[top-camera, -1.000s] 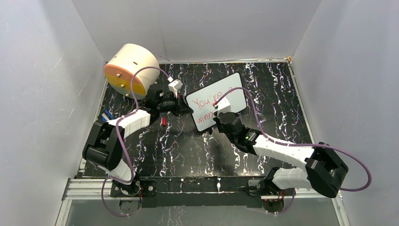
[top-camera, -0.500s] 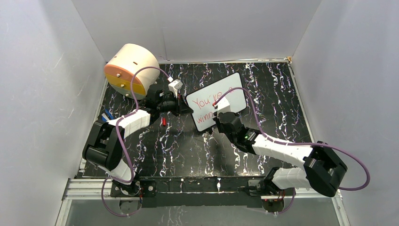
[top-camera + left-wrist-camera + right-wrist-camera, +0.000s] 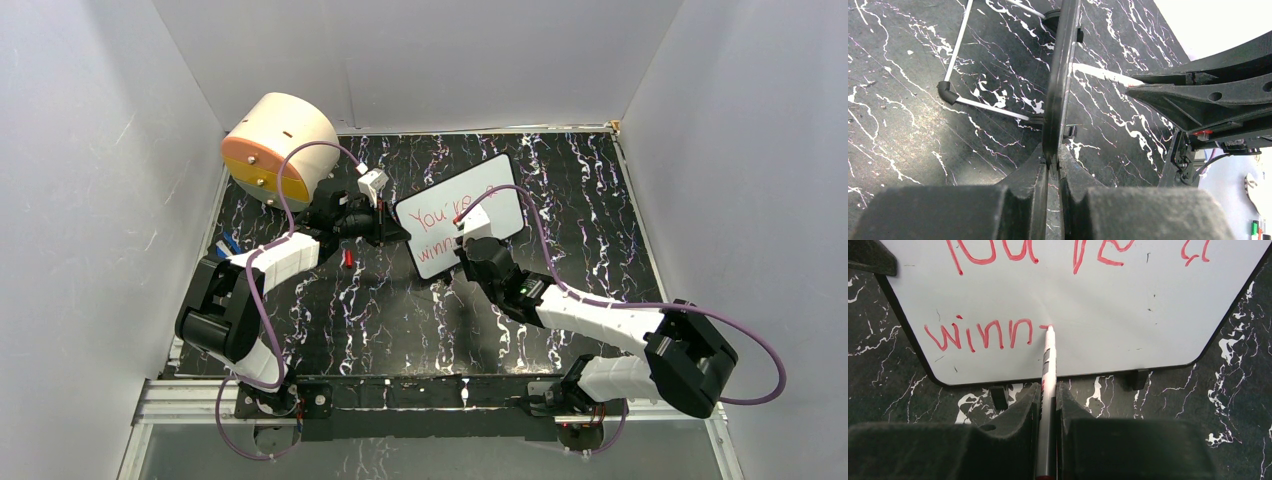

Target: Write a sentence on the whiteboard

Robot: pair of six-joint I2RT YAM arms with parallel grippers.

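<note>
Where the whiteboard (image 3: 503, 212) appears in the overhead view, it sits just above the middle of the frame, propped tilted on the black marbled table (image 3: 380, 310). In the right wrist view it fills the upper part of the frame, and two small dark feet (image 3: 1138, 379) show under its lower edge.

The sentence (image 3: 980, 335) is in red on two lines. The lower line reads "winn". The upper line is cut off by the top edge of that view; from overhead it reads "You're", with more red beyond it that is partly hidden.

The right gripper (image 3: 1048, 392) is at the bottom centre of its view, directly below the board's lower edge. Its fingers are pressed against a thin marker (image 3: 1048, 360) that points straight up the frame. The marker tip touches the board at a short red stroke just right of the last "n".

The left gripper (image 3: 1052, 160) is at the bottom centre of its view. Its jaws pinch the board's dark rim, which is seen edge-on and runs up the frame. Thin wire legs (image 3: 955, 60) reach out from the board at the upper left of that view.

Overhead, a beige drum (image 3: 280, 145) with an orange face lies in the upper left, well apart from the board. A small red item (image 3: 347, 258) lies on the table near the left arm.
</note>
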